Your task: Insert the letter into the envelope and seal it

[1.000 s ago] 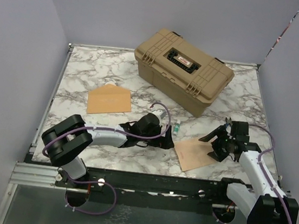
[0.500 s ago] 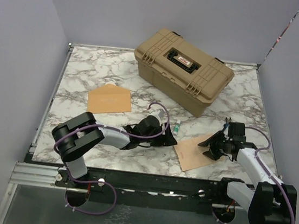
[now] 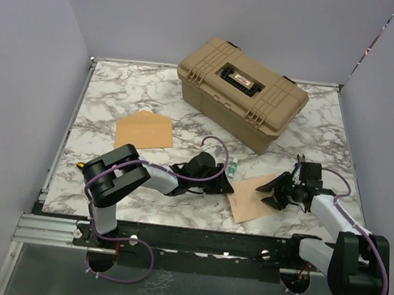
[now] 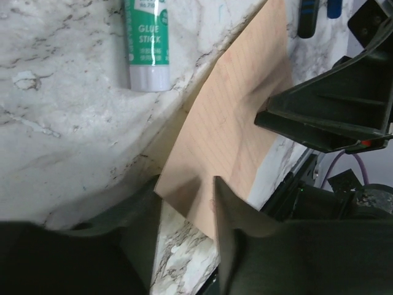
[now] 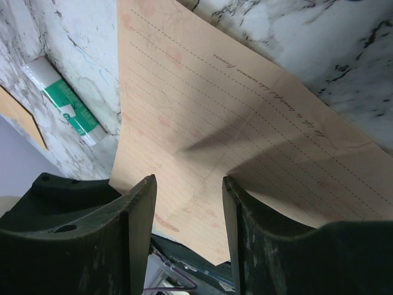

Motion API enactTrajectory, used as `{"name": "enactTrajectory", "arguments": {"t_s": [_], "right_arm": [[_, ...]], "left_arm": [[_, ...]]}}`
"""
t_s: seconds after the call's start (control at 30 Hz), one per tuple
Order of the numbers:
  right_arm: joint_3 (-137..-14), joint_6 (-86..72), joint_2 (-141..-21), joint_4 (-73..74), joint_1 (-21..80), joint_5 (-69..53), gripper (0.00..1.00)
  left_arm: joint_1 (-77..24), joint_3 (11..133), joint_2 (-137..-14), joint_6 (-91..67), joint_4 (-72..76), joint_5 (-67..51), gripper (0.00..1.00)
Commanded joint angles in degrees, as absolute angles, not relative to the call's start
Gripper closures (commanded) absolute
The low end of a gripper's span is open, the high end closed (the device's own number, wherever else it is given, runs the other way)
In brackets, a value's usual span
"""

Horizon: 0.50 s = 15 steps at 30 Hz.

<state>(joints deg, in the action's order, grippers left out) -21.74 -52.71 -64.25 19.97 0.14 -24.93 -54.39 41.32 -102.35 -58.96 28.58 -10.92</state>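
Left gripper (image 4: 183, 185): fingers apart, straddling one corner of letter (image 4: 236, 129). Right gripper (image 5: 189, 181): fingers also apart, low over letter's opposite side, facing left gripper. Letter lay on marble table (image 3: 117, 94) near front edge, between both arms. Glue stick (image 4: 146, 43) lay just beside letter. Envelope (image 3: 143, 131) sat well apart, toward left. Tan case (image 3: 241, 92) stood behind.

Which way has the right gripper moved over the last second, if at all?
Yes. The right gripper has slid left over the letter, closer to the glue stick, which has not moved.
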Motion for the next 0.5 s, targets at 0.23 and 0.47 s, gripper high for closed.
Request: {"name": "enactTrajectory", "arguments": {"t_s": [0.23,0.47], "right_arm": [[-28.22,-46.1,-60.82,27.21,0.0,-23.76,0.48],[-44.16,-30.1,-58.58,34.03,-0.02,-28.14,0.46]], "left_arm": [[-51.59,40.69,-96.18,-53.19,28.26,-16.11,1.0],[-47.6,45.92,-83.03,-37.82,15.28,-25.17,1.0]]}}
